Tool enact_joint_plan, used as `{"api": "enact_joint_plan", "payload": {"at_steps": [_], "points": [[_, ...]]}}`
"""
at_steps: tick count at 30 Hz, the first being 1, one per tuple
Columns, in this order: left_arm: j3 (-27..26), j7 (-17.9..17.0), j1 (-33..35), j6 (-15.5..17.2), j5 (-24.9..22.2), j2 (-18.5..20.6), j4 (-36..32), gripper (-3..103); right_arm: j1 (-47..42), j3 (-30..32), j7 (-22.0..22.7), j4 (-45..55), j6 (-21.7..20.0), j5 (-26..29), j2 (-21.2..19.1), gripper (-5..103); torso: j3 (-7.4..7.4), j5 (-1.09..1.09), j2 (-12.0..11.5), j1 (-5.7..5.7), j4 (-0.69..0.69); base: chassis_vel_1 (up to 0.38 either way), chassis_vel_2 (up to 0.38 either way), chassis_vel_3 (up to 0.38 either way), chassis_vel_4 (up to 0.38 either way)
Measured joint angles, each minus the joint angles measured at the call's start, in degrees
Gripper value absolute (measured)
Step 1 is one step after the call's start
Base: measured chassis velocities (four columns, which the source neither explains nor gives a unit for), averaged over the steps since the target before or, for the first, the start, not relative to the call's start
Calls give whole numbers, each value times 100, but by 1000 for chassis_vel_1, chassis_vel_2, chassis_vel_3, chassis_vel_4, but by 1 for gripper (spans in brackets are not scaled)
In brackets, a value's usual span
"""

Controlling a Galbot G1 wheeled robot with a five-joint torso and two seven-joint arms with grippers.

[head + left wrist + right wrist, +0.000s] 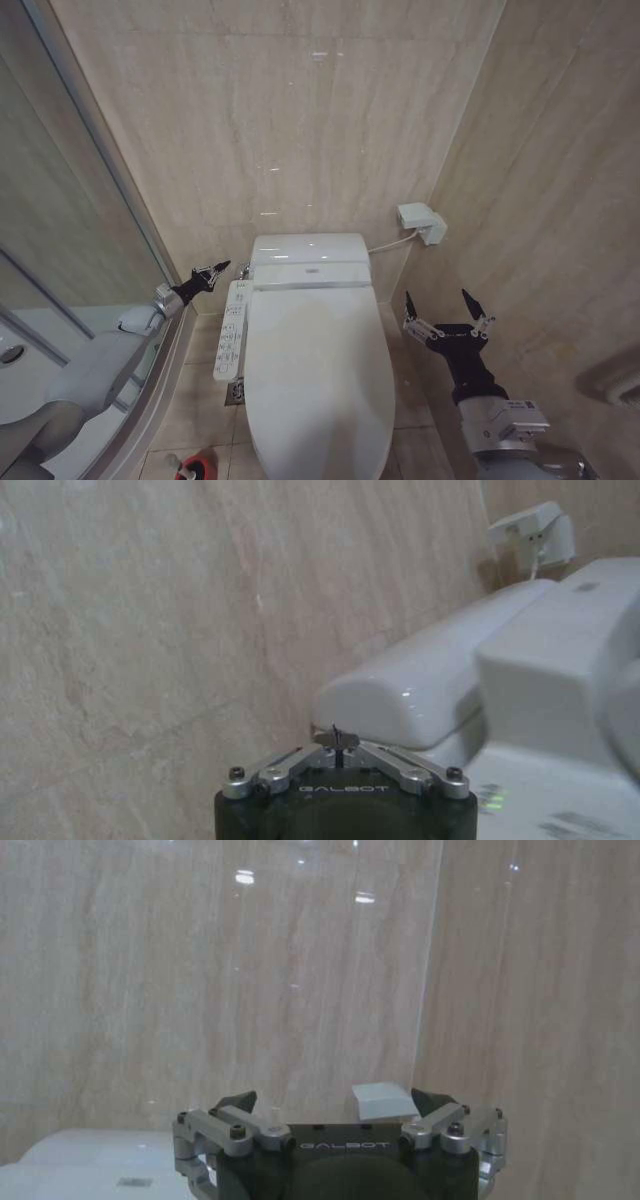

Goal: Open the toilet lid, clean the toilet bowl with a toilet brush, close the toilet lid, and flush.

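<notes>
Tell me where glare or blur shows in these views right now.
Head view: soft sheen on the toilet lid, small glints on the wall. Left wrist view: soft overall, closed left gripper sharpest. Right wrist view: bright reflections on the tiles above the open right gripper.

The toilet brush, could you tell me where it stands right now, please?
In the head view the toilet brush sits in its red holder on the floor at the robot's left, beside the front of the closed toilet lid, below the side control panel.
</notes>
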Motion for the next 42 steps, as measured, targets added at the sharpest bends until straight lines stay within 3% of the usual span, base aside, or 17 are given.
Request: {"api": "enact_joint_plan", "payload": {"at_steps": [11,13,15,17,21,24,26,42], "points": [[-11,201,-33,-13,-6,-43,47,0,7,2,0,0,1,-1,-1,100,4,2,-5,12,-5,-198,187,211,-196],[-49,261,66,4,1,-35,12,0,4,0,-1,0,1,0,-1,100,7,-5,-6,13,3,1,53,-92,74],[-77,284,130,16,6,-26,-20,0,2,0,0,-1,0,0,0,100,4,-7,-6,5,-3,10,0,-46,37],[-145,303,224,22,19,6,-70,0,-1,0,0,2,1,0,0,100,-7,10,4,-9,-2,18,-8,-38,7],[-230,306,402,37,30,9,-112,0,-1,0,0,2,1,0,0,100,1,-8,1,-2,1,32,-31,-50,16],[-294,296,479,41,30,10,-183,0,1,0,0,2,1,0,0,100,0,7,0,0,-1,0,0,0,0],[-315,291,517,44,29,3,-212,0,2,0,0,2,1,0,0,100,2,-4,-1,5,-4,0,0,0,0],[-316,348,483,56,9,-26,-213,0,-1,1,0,0,1,0,0,100,-2,1,1,-3,-1,58,-67,-67,66]]}}
